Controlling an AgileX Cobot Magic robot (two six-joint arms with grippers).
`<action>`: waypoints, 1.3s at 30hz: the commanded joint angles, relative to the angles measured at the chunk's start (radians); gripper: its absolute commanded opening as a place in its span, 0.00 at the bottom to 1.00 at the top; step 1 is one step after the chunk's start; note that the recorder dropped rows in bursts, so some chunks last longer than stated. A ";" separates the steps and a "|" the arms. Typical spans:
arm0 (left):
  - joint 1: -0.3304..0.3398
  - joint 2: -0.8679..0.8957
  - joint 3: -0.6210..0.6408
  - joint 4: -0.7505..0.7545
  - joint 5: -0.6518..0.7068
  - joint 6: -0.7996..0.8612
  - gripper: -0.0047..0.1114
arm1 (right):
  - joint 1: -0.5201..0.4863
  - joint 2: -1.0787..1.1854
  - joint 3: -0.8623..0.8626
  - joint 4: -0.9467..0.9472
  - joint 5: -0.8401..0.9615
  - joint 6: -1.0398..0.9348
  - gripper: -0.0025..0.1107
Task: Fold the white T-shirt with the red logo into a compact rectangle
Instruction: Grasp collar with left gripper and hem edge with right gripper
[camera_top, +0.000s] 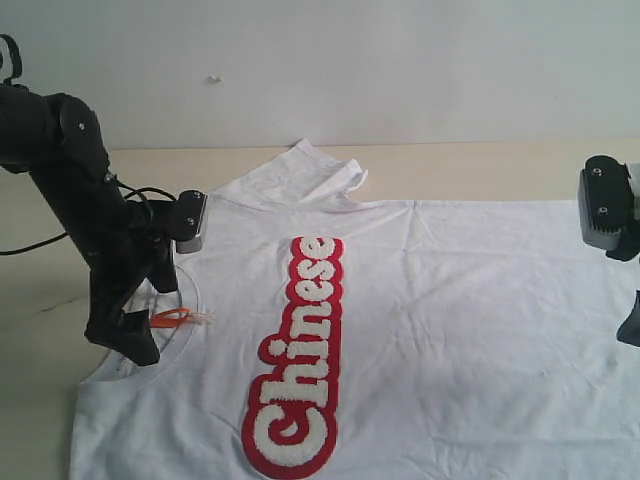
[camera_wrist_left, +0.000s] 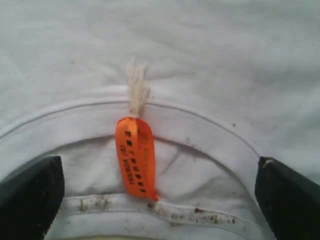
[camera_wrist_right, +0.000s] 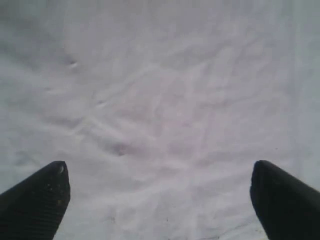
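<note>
The white T-shirt lies spread flat on the table, its collar at the left and one sleeve toward the back. The red logo runs down the chest. My left gripper hovers over the collar, open. In the left wrist view it straddles the collar band, with the orange tag loop between its fingers. My right gripper is at the shirt's right edge, mostly cut off. In the right wrist view it stands open over plain wrinkled white cloth.
The beige table shows behind the shirt and at the left. A pale wall rises at the back. A black cable trails from the left arm.
</note>
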 joint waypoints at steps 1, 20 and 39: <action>-0.001 -0.001 -0.005 -0.037 -0.002 0.004 0.94 | -0.005 0.003 -0.006 0.014 0.002 0.005 0.83; -0.001 0.083 -0.005 0.070 -0.053 -0.058 0.89 | -0.005 0.003 -0.006 0.012 -0.004 0.013 0.83; -0.001 0.113 -0.005 0.144 0.030 -0.092 0.05 | -0.076 0.123 -0.006 -0.203 -0.084 -0.021 0.83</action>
